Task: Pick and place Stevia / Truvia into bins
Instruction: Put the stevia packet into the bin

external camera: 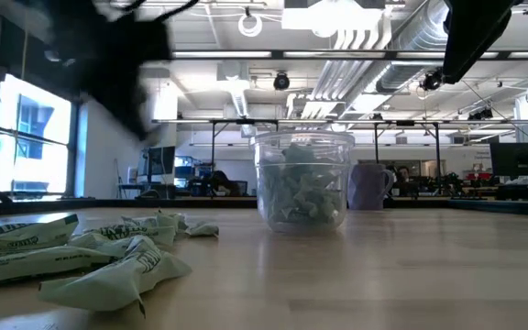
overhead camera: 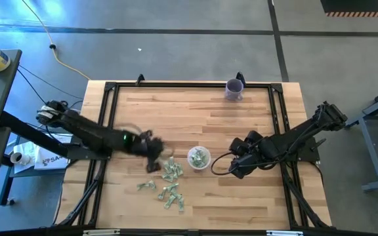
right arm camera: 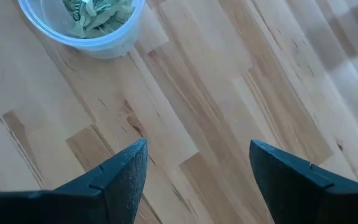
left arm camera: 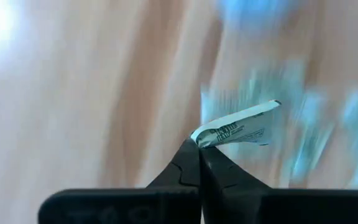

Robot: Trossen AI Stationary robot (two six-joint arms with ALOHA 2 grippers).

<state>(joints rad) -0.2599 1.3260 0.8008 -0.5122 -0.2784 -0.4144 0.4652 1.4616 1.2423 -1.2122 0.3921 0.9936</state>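
Green sachet (left arm camera: 238, 127) pinched in left jaws (left arm camera: 197, 142), lifted over the pile (overhead camera: 169, 180) on table (overhead camera: 254, 196). Next: carry to cup (overhead camera: 199, 158), release inside. Right jaws (right arm camera: 197, 168) spread, waiting beside cup

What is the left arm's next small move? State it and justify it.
Probably carry the sachet right to above the clear cup and release. The left gripper is shut on it, beside the loose pile; the cup already holds sachets.
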